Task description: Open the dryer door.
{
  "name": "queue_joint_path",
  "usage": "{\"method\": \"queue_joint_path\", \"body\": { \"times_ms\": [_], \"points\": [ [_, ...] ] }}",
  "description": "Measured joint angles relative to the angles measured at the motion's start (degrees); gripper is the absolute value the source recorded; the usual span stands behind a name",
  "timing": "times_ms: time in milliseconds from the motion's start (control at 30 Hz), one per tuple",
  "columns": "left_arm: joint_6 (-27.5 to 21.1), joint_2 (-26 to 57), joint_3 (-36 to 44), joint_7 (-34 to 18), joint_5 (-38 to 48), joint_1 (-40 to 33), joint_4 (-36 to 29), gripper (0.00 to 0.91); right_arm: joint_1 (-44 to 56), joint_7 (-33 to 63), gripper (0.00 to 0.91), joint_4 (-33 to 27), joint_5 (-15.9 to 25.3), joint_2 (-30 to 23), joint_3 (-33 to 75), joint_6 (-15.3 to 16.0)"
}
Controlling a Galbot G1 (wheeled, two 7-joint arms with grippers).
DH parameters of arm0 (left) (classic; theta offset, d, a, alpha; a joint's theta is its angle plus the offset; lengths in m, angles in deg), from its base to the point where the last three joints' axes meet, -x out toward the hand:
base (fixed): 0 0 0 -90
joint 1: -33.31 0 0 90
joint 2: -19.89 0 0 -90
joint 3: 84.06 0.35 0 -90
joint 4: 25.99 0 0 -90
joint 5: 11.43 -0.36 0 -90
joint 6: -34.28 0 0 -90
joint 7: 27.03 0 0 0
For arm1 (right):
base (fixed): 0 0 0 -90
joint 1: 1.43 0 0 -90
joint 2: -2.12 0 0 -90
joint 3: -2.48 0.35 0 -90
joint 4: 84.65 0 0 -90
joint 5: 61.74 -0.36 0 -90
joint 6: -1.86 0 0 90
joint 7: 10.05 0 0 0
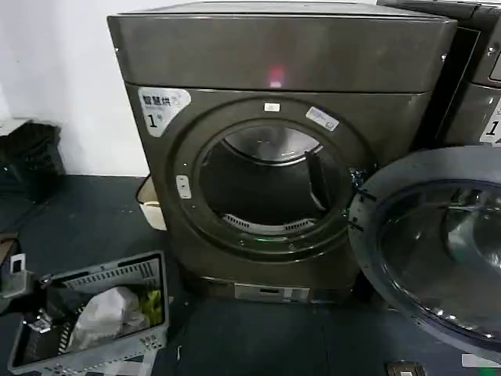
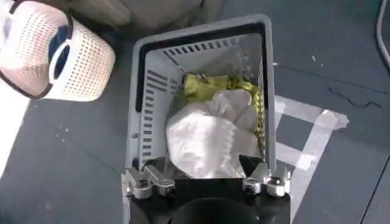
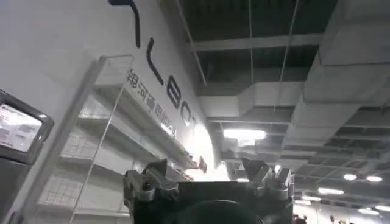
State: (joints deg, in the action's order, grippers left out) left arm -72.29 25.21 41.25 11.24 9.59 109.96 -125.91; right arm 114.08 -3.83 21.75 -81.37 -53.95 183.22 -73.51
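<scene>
The dryer [image 1: 282, 55] is a dark grey-brown box with a "1" sticker and a pink light. Its round drum mouth [image 1: 270, 184] is uncovered. The dryer door [image 1: 368, 200] stands swung out to the right, grey inner side and dark glass facing me. My left gripper [image 2: 204, 164] hangs open and holds nothing, low on the left, above a grey basket [image 2: 201, 33]. My right gripper [image 3: 206, 165] is open and holds nothing. It points up at a ceiling and wall shelves, away from the door.
The grey basket [image 1: 102, 274] sits on the dark floor at front left with white and yellow cloth [image 2: 210, 134] in it. A white perforated basket [image 2: 55, 55] lies beside the dryer. A second machine [image 1: 477, 78] stands at the right.
</scene>
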Motion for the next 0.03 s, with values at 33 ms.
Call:
{"method": "queue_joint_path", "body": {
  "times_ms": [33],
  "points": [
    [0.0,0.1,0.0,0.0,0.0,0.0,0.0,0.907,-0.1,0.0,0.907,0.0,0.0,0.0,0.0,0.0]
  ]
}}
